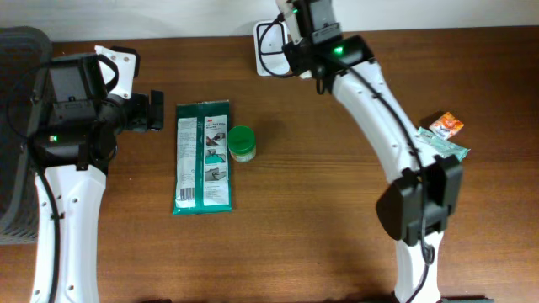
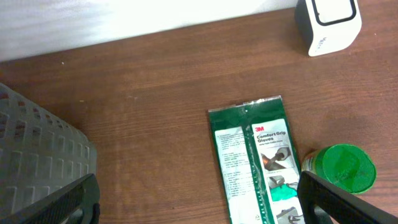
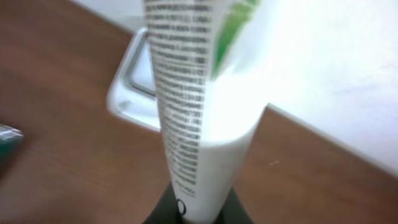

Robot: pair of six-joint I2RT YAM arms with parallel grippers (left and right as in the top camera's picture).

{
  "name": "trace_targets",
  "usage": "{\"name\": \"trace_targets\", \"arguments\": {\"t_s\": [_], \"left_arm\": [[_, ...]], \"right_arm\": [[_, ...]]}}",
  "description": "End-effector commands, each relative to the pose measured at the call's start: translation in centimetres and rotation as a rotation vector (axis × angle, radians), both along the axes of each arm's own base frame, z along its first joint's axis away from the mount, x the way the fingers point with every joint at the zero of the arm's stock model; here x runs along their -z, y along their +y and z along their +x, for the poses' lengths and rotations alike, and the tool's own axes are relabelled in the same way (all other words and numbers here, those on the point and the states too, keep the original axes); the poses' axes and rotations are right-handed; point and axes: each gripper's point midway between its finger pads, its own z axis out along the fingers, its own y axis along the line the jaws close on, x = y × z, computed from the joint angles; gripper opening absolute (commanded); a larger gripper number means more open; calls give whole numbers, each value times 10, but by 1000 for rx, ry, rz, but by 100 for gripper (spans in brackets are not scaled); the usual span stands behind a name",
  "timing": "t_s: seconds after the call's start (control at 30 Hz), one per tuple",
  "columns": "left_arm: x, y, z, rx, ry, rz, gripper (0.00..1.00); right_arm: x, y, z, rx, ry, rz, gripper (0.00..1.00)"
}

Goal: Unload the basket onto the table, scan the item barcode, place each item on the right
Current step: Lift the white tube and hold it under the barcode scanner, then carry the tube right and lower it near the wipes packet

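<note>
My right claw [image 3: 198, 210] is clenched on the white tube [image 3: 205, 112], holding it by the scanner [image 3: 127, 93] at the bench's far edge; I judge the scan underway, not confirmed. My left claw [image 1: 157, 110] hangs released.

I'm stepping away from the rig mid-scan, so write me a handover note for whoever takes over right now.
Left claw: open, empty, beside the gloves pack.
Right claw: shut on a white tube, held up close to the scanner.
Lying between the arms: gloves pack, with a green-lidded jar beside it. By the right arm: an orange packet and a teal packet.
Done: tube picked up and presented at the scanner.
Left: whether the barcode has read is not visible; confirm it, then set the tube down.
</note>
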Motion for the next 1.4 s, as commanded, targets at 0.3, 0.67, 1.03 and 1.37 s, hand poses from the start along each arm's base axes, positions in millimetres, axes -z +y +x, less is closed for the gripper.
{"name": "trace_targets", "arguments": {"t_s": [0.3, 0.67, 1.03, 1.37], "left_arm": [[-9, -3, 0, 18, -24, -2, 99], [-9, -3, 0, 18, -24, -2, 99], [-9, -3, 0, 18, -24, -2, 99], [-9, -3, 0, 18, -24, -2, 99]], "right_arm": [[64, -16, 78, 136, -262, -690, 4], [14, -15, 59, 211, -302, -650, 4], [-78, -145, -131, 632, 232, 350, 4], [134, -279, -136, 931, 479, 592, 4]]}}
